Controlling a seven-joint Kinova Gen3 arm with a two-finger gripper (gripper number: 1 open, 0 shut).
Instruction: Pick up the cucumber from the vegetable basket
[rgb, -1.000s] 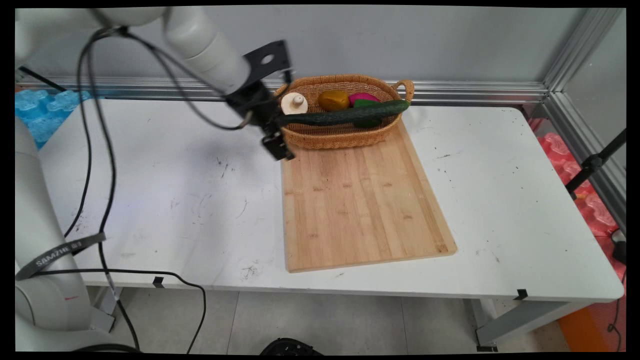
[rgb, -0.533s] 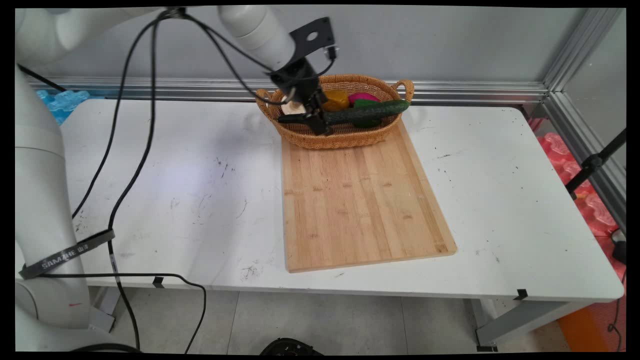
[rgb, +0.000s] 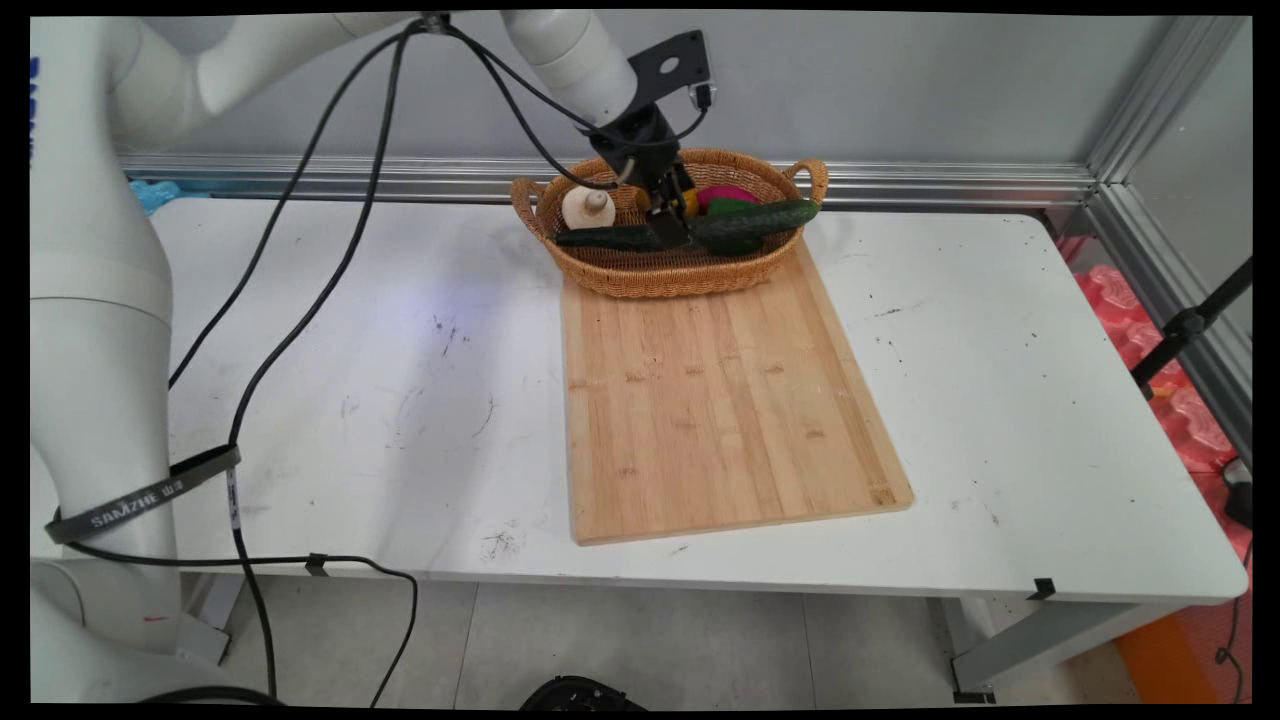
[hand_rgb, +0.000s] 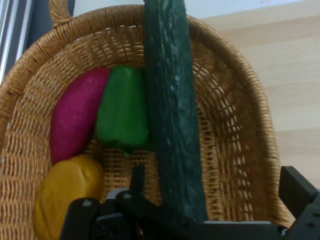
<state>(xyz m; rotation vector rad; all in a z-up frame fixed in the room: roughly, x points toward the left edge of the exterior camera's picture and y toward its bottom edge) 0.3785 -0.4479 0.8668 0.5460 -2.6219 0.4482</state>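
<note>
**Entry: my gripper over the cucumber in the basket**

Item 1. My black two-finger gripper (rgb: 676, 228) hung above the oval woven wicker basket with loop handles (rgb: 640, 280). Its fingers stood spread, one to either side of the long dark green cucumber (hand_rgb: 172, 115), and nothing was clasped between them that I could see; in the hand view the near finger (hand_rgb: 137, 180) showed on one side of the cucumber and the other (hand_rgb: 297, 192) well off on the other side.

Item 2. The cucumber lay lengthwise across the basket, directly under my fingers, its far end resting up on the rim. I judged it stiff, fairly light, with a bumpy skin that might slip; a hold about its middle, across the narrow width, seemed soundest.

Item 3. Beside the cucumber, on my near-finger side: a green pepper-shaped piece (hand_rgb: 122, 107) touching it, a magenta rounded piece (hand_rgb: 75, 117) next to that, and a yellow-brown lump (hand_rgb: 65, 195) closest to my linkage.

Item 4. A cream knobbed round piece (rgb: 588, 208) sat at the basket's other end.

Item 5. The basket stood on the far edge of a pale bamboo cutting board (rgb: 720, 400), on a white table (rgb: 1000, 400).
</note>
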